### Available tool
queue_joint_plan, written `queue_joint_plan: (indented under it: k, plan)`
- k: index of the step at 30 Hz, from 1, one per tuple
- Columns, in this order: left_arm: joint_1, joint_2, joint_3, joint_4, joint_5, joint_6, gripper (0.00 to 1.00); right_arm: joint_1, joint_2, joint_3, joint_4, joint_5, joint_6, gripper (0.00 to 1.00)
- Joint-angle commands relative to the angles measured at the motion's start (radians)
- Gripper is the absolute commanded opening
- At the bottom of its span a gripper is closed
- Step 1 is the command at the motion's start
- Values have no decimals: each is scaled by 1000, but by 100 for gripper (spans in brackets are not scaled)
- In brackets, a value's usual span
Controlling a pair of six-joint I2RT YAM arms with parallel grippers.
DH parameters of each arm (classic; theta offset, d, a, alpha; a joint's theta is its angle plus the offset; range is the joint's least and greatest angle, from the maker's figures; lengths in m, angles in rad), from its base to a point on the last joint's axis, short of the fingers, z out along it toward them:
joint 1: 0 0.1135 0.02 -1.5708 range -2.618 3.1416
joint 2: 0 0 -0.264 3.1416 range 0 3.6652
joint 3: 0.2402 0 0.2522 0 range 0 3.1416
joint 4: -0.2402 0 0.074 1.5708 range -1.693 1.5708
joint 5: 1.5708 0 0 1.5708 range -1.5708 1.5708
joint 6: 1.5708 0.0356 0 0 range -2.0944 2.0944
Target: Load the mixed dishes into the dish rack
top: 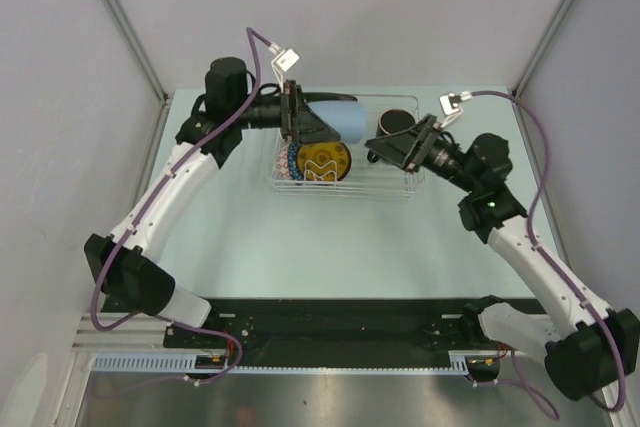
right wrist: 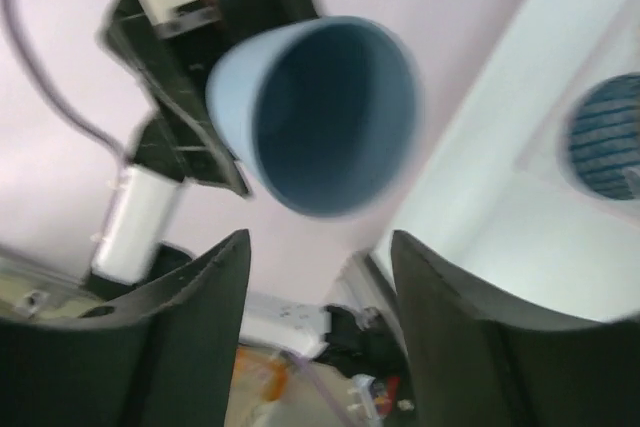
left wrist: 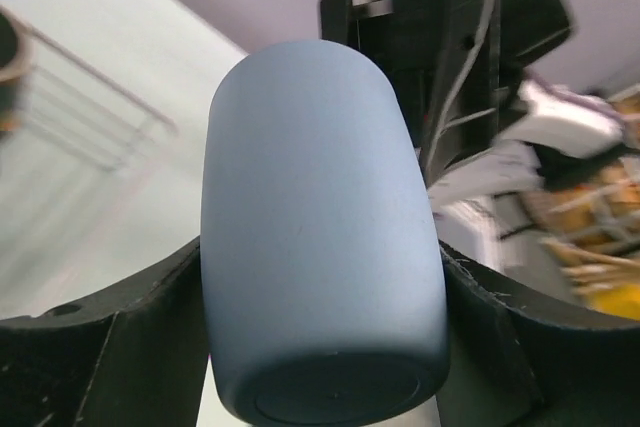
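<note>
The dish rack [top: 390, 187] is a white wire basket at the table's far middle. My left gripper [top: 318, 127] is shut on the small light-blue cup [top: 342, 119] and holds it on its side above the rack's left half. In the left wrist view the cup [left wrist: 320, 227] fills the space between my fingers [left wrist: 150, 347]. My right gripper [top: 392, 152] is open and empty over the rack's right part, beside the black mug [top: 396, 123]. Its view looks into the cup's mouth [right wrist: 330, 112]. The yellow saucer [top: 322, 161] and blue mosaic bowl [top: 285, 161] stand in the rack. The square plate and beige bowl are not made out.
Grey walls close in the table on the left, back and right. The two grippers face each other closely above the rack. The blue mosaic bowl also shows at the right edge of the right wrist view [right wrist: 607, 137].
</note>
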Motion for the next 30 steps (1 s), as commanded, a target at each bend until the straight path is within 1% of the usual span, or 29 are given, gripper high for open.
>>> queue_joint_plan:
  k: [1,2,3,4,5,6,7,8,9,10,11,12,13,14,16,19,24,30]
  plan:
    - [-57,56,230,-398,-338,413,0,-173,-160,6,-325,-83,-139,82]
    - [-74,77,262,-470,-374,449,0,-247,-190,6,-366,-85,-170,85]
    - [-93,102,338,-513,-408,484,0,-254,-217,9,-456,-62,-199,87]
    - [-128,172,378,-553,-454,547,0,-256,-269,9,-498,-32,-227,89]
    - [-146,209,423,-635,-477,564,0,-256,-293,8,-538,34,-241,89]
    - [-162,244,507,-668,-495,610,0,-257,-315,8,-598,67,-263,90]
    - [-186,327,542,-694,-503,654,0,-262,-368,8,-623,97,-285,90]
    - [-195,364,616,-741,-522,673,0,-265,-396,5,-647,172,-299,90]
    - [-205,411,656,-766,-529,692,0,-270,-425,3,-685,206,-316,91]
    - [-226,500,708,-798,-542,742,0,-271,-466,-2,-701,235,-323,91]
    - [-234,552,760,-859,-561,758,0,-271,-482,-3,-716,284,-330,91]
    - [-242,595,862,-893,-565,774,0,-273,-493,-8,-751,301,-342,91]
    - [-261,635,917,-926,-580,814,0,-271,-499,-14,-767,309,-348,91]
    - [-274,709,998,-972,-616,839,0,-273,-505,-18,-782,321,-351,91]
    - [-306,744,1021,-987,-657,908,0,-274,-508,-28,-821,331,-363,91]
    - [-329,777,995,-975,-698,960,0,-276,-525,-58,-828,342,-362,90]
    - [-334,826,989,-963,-749,986,1,-287,-551,-104,-825,339,-360,90]
    - [-337,841,952,-911,-798,982,0,-314,-565,-132,-821,306,-360,89]
